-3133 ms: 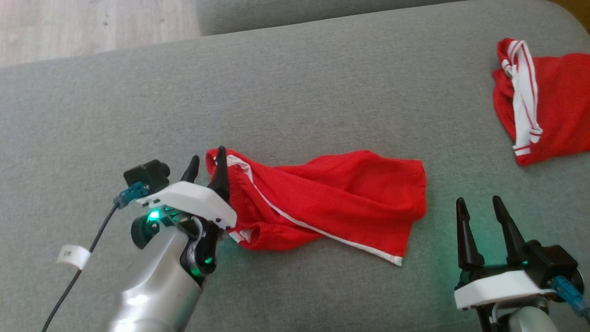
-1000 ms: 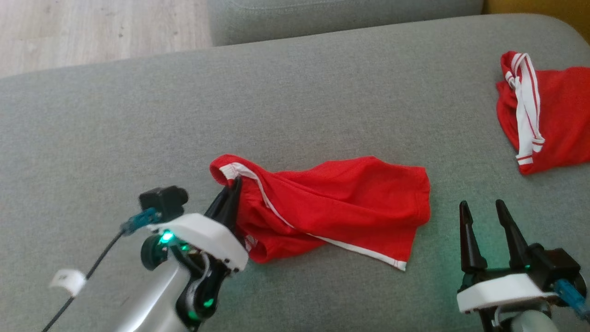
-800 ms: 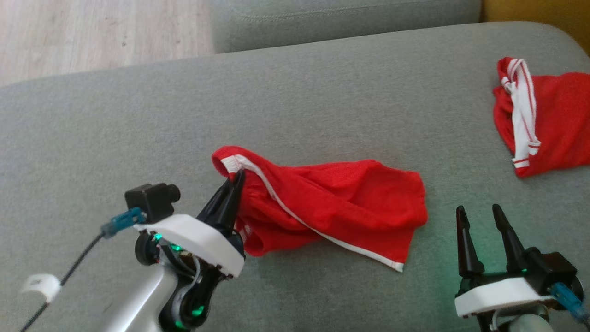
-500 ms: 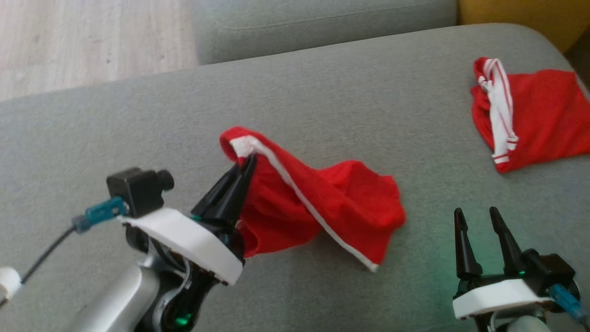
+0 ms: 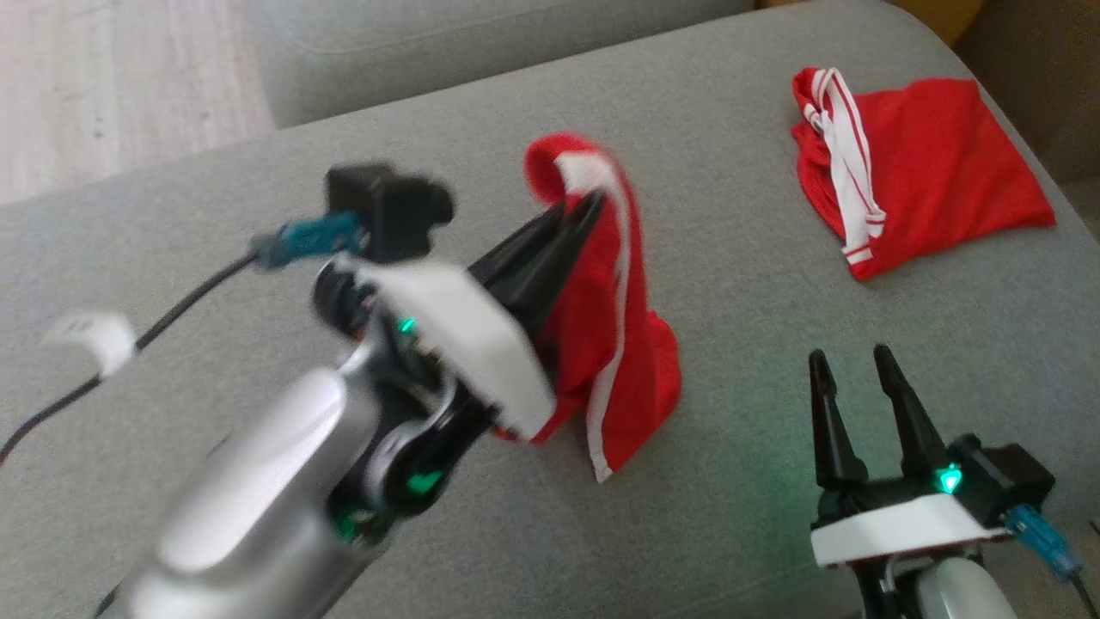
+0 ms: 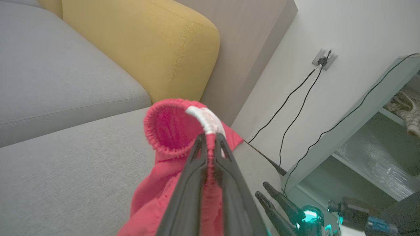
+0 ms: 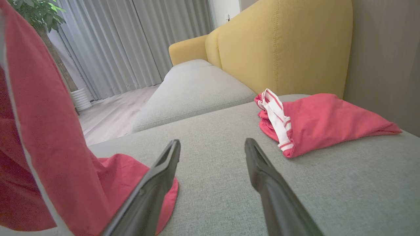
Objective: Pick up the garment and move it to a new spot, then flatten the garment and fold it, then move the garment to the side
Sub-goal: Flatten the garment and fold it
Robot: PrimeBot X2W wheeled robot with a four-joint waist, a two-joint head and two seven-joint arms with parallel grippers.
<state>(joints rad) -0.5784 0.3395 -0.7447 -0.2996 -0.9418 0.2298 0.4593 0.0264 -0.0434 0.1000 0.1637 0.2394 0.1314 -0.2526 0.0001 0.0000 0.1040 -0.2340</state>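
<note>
The garment (image 5: 610, 344) is a red pair of shorts with a white side stripe and a ribbed waistband. My left gripper (image 5: 584, 206) is shut on the waistband and holds it up, so the cloth hangs down with its lower end bunched on the grey sofa cushion (image 5: 730, 284). The left wrist view has the waistband (image 6: 183, 127) pinched between the two dark fingers (image 6: 197, 170), with the left gripper (image 6: 208, 139) closed around it. My right gripper (image 5: 849, 361) stands open low at the right, nothing between its fingers. In the right wrist view the hanging garment (image 7: 49, 137) fills the left side, left of the open right gripper (image 7: 212, 146).
A second red garment (image 5: 911, 172) with white striped trim lies at the cushion's far right corner, also in the right wrist view (image 7: 321, 121). A yellow sofa back (image 7: 279, 46) rises behind. Another grey cushion (image 5: 430, 34) and wooden floor (image 5: 103, 77) lie beyond. Cables (image 6: 295, 98) hang by the wall.
My left gripper has lifted the waistband up and away from me, so the garment went from lying spread out to hanging in a bunch. The head camera has shifted. The right gripper has stayed put.
</note>
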